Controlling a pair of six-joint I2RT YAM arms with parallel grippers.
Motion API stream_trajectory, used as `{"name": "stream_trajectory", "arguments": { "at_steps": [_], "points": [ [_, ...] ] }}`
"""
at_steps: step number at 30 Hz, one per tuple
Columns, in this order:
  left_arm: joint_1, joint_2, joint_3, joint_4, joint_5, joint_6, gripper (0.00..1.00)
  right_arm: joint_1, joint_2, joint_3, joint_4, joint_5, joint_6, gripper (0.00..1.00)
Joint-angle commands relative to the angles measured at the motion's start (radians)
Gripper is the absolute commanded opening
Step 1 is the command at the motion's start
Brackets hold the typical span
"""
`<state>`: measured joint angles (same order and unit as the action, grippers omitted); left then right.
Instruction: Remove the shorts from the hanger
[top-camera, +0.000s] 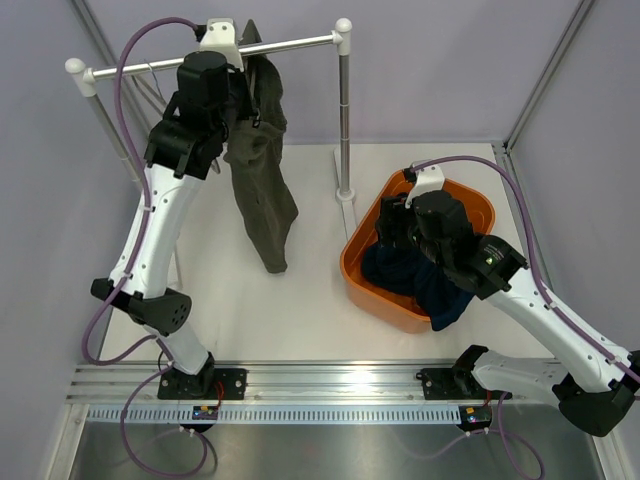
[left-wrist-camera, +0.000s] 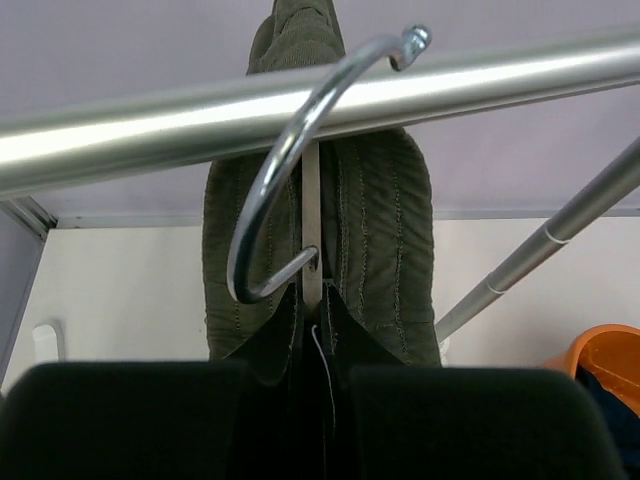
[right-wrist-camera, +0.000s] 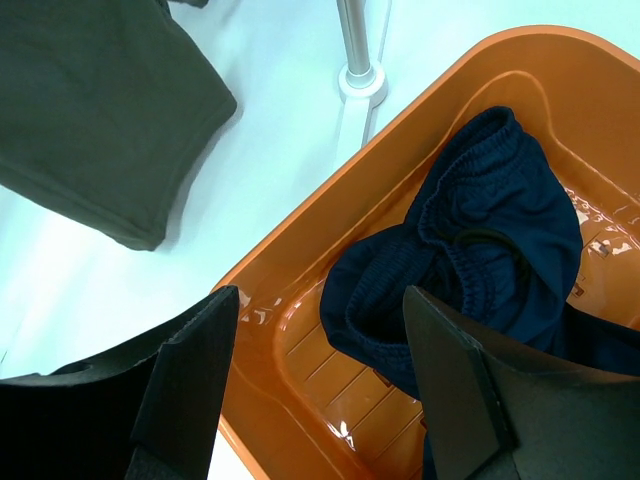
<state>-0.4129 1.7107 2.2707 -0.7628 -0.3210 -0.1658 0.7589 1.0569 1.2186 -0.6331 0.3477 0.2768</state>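
The shorts (top-camera: 262, 180) hang from the rail (left-wrist-camera: 120, 135) at the back of the bench (top-camera: 300, 310), on a hanger whose metal hook (left-wrist-camera: 270, 170) loops over the bar, with their legs drooping towards the bench. The left pincer (left-wrist-camera: 318, 400) is raised to the rail, its pads pressed together on the hanger's thin strip just under the hook. The right pincer (right-wrist-camera: 320, 300) hangs with its fingers spread over an orange basket (right-wrist-camera: 300, 230), which holds a navy garment (right-wrist-camera: 480, 230).
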Motion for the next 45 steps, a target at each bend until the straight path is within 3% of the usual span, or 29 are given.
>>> {"name": "stream_trajectory", "arguments": {
  "at_steps": [1,17,21,27,30,35,45],
  "points": [
    [0.0,-0.071,0.039,0.1,0.036,0.04,0.0,-0.01,-0.006,0.004,0.024,-0.01,0.002,0.74],
    [-0.004,-0.207,-0.177,-0.049,0.19,0.0,0.0,-0.01,-0.014,0.013,0.013,-0.027,0.013,0.74],
    [-0.05,-0.244,-0.229,-0.101,0.263,0.026,0.0,-0.009,-0.018,0.027,0.009,-0.042,0.012,0.73],
    [-0.147,-0.413,-0.473,-0.058,0.364,0.02,0.0,-0.004,0.021,0.087,-0.011,-0.165,0.012,0.69],
    [-0.201,-0.505,-0.601,-0.027,0.37,0.002,0.0,0.049,0.037,0.117,-0.008,-0.162,0.016,0.67],
    [-0.299,-0.608,-0.762,-0.003,0.363,-0.032,0.0,0.189,0.09,0.192,-0.028,-0.024,0.009,0.69],
    [-0.409,-0.684,-0.898,0.02,0.298,-0.077,0.0,0.292,0.175,0.229,0.004,0.039,0.044,0.71]
  ]
}}
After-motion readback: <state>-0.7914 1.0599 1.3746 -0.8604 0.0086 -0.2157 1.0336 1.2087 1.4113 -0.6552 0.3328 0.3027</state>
